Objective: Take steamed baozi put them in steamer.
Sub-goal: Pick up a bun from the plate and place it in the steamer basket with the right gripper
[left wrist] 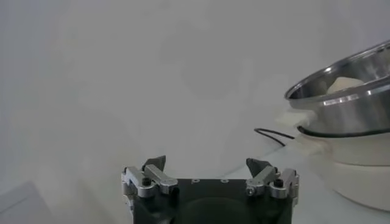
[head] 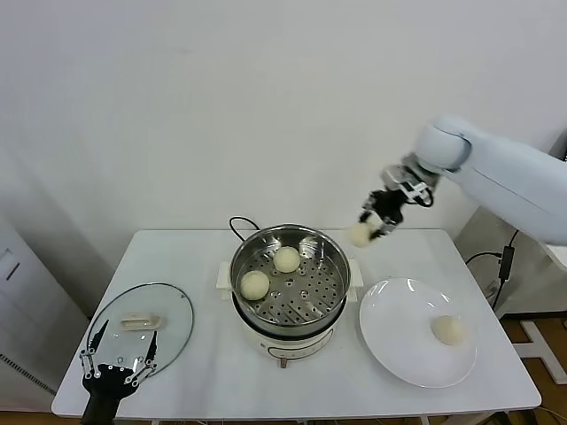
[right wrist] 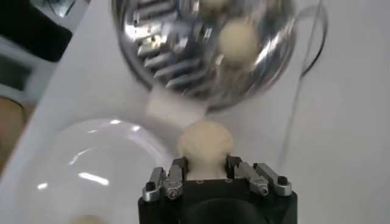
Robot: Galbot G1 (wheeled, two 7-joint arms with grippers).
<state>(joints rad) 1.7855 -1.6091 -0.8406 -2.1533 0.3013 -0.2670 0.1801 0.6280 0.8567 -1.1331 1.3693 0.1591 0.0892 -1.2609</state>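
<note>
The steel steamer (head: 330, 301) stands mid-table on its white base, with two steamed baozi (head: 286, 258) (head: 254, 283) on its perforated tray. My right gripper (head: 368, 228) hangs in the air just past the steamer's right rim, shut on a third baozi (head: 359, 235); the right wrist view shows that baozi (right wrist: 204, 144) squeezed between the fingers (right wrist: 178, 167), above the table between plate and steamer (right wrist: 177, 55). One more baozi (head: 447, 329) lies on the white plate (head: 399, 310). My left gripper (head: 121, 350) is parked open at the table's front left, over the glass lid.
A round glass lid (head: 173, 305) with a white handle (head: 140, 320) lies at the front left. A black cord (head: 237, 225) runs behind the steamer. The white wall stands close behind the table (head: 204, 372).
</note>
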